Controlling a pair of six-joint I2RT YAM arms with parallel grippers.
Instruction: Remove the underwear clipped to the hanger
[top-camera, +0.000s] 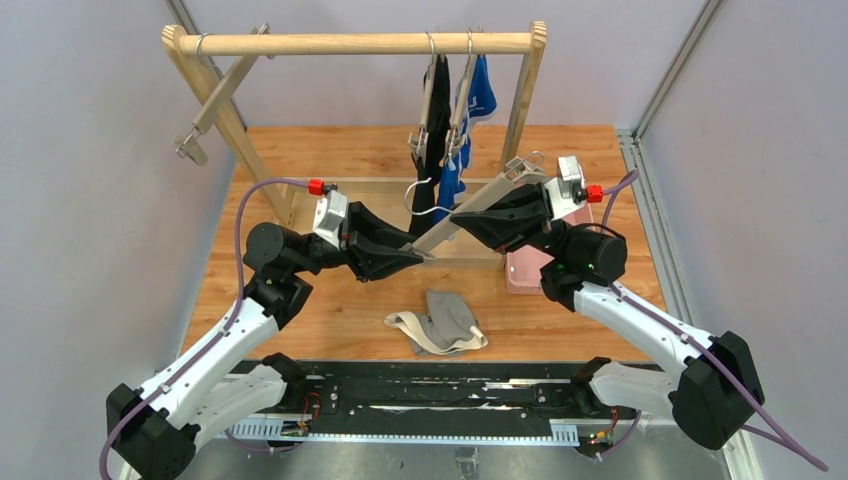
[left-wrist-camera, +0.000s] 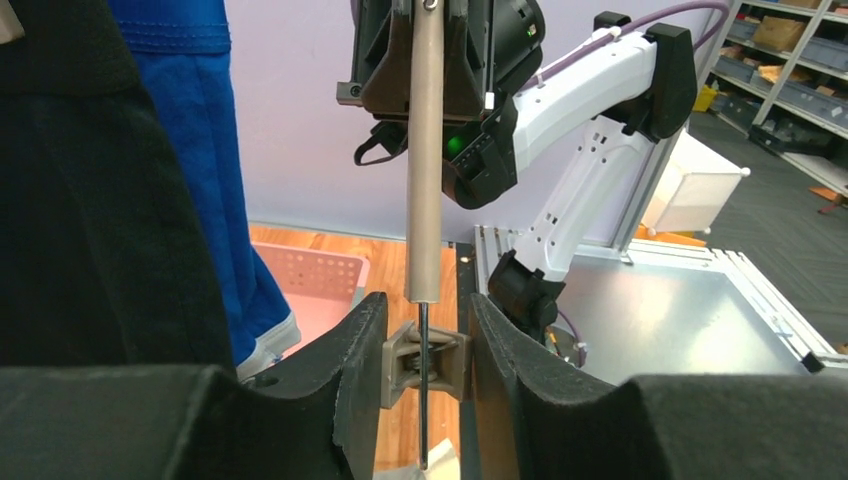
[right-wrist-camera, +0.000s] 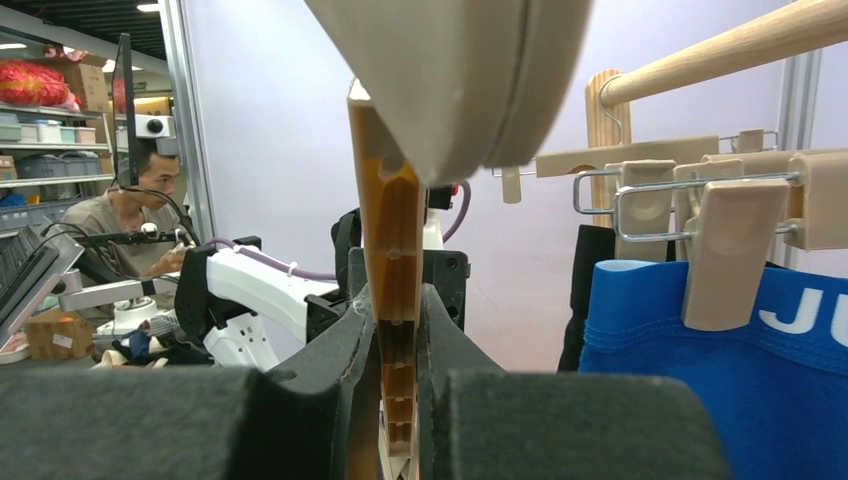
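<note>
The grey underwear (top-camera: 440, 322) with its pale waistband lies loose on the table in front of the arms. The black underwear (top-camera: 436, 110) and the blue underwear (top-camera: 478, 100) hang clipped to two hangers on the wooden rail (top-camera: 350, 43). A bare beige hanger (top-camera: 478, 208) is off the rail, tilted between both grippers. My left gripper (top-camera: 425, 256) is partly open around its end clip (left-wrist-camera: 425, 362). My right gripper (top-camera: 468, 217) is shut on its bar (right-wrist-camera: 393, 260). The blue underwear (right-wrist-camera: 720, 370) and black underwear (right-wrist-camera: 592, 290) also show in the right wrist view.
Another bare hanger (top-camera: 215, 100) hangs tilted at the rail's left end. The rack's wooden uprights (top-camera: 525, 90) and base bar stand on the table behind the arms. A pink perforated basket (top-camera: 528, 270) sits under my right arm. A person sits in the background (right-wrist-camera: 130, 215).
</note>
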